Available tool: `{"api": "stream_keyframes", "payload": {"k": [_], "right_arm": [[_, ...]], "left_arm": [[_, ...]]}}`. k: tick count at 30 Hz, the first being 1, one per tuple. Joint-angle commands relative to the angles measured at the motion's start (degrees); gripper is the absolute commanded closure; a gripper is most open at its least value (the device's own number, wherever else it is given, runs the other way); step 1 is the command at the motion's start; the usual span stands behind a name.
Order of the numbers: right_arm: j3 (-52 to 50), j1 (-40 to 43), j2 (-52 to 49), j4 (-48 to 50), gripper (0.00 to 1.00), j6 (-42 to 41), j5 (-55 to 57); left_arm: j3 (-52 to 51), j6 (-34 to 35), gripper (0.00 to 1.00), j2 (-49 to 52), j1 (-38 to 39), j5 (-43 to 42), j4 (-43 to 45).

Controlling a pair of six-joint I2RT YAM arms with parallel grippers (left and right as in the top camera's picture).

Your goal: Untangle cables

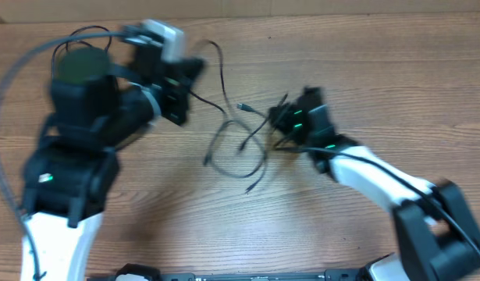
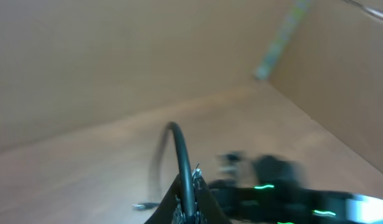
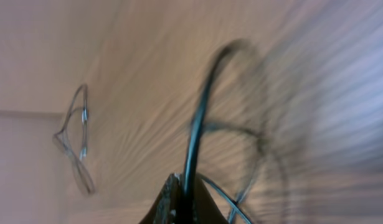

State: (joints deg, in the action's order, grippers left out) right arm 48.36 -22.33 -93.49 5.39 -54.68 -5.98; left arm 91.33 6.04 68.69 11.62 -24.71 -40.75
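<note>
right wrist view first: the right jaws are closed tight on one thin black strand of the cables (image 3: 195, 124), which arcs up out of the pinch and curls over. left wrist view, same story: the left jaws are closed on another strand (image 2: 182, 155) rising from between the tips. both wrist pictures are blurred, so finer detail is lost.

out to the overhead now. some of the cables lie in a loose loop (image 1: 211, 150) on the wooden surface (image 1: 364, 62), between the two arms, with a silver-tipped plug (image 1: 243, 106) just above it.

so two strands look caught, and the job, as i read it, is to draw them apart. best done slowly, i'd say, each arm easing away from the middle and low over the surface, so the loop opens rather than cinching into a knot. these cords are thin and could slip from the pinch, so a hard tug looks risky. watch the crossing in that loop: if it tightens, give it slack.
</note>
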Motion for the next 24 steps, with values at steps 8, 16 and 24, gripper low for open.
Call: {"api": "stream_keyframes", "payload": {"k": [8, 16, 24], "right_arm": [[1.3, 32.6, 14.6, -18.8, 0.96, 28.0, 10.1], [1.2, 34.9, 7.5, -19.0, 0.96, 28.2, 8.9], [1.2, 34.8, 3.7, -20.3, 0.91, 28.2, 8.7]], "left_arm": [[6.7, 9.0, 0.96, 0.2, -27.6, 5.7, -9.2], [6.7, 13.6, 0.96, 0.3, -38.5, 8.0, -12.7], [6.7, 21.3, 0.96, 1.0, -45.7, 19.6, -12.7]]}}
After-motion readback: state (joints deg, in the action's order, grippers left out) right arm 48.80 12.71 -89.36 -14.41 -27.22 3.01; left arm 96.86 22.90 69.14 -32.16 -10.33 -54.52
